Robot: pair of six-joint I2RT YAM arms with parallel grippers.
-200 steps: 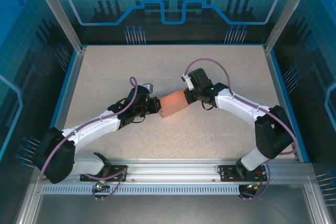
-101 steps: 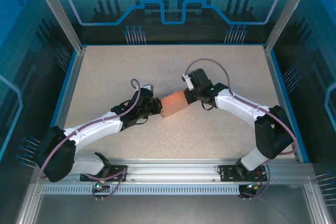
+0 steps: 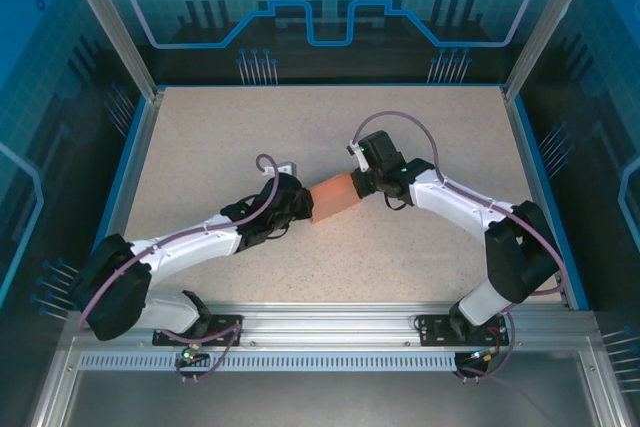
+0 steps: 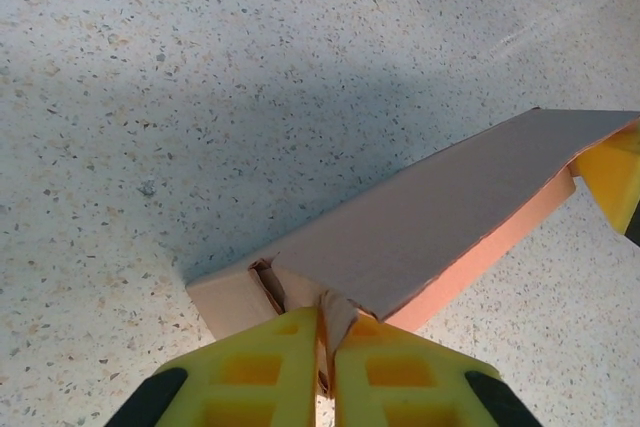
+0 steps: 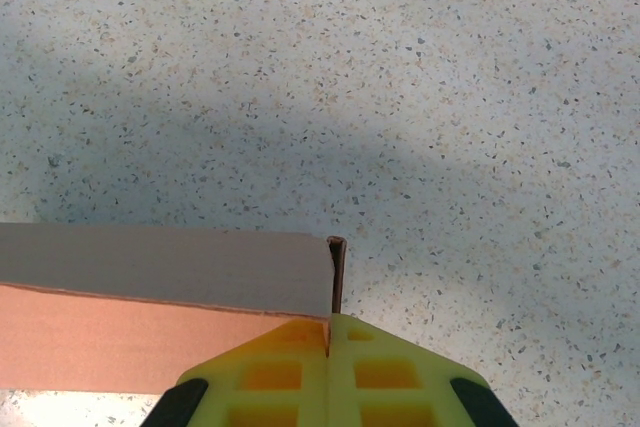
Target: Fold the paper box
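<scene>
Paper box (image 3: pixel 333 197) bridges left claw (image 4: pixel 327 322) and right claw (image 5: pixel 330 325).

The paper box (image 4: pixel 430 207) runs off the right edge of the left wrist view and the left edge of the right wrist view. The bottom edges crop the left gripper (image 4: pixel 325 352) and right gripper (image 5: pixel 328 352), hiding how deep the card sits between their fingers. From above, both box ends lie under the grippers.
</scene>
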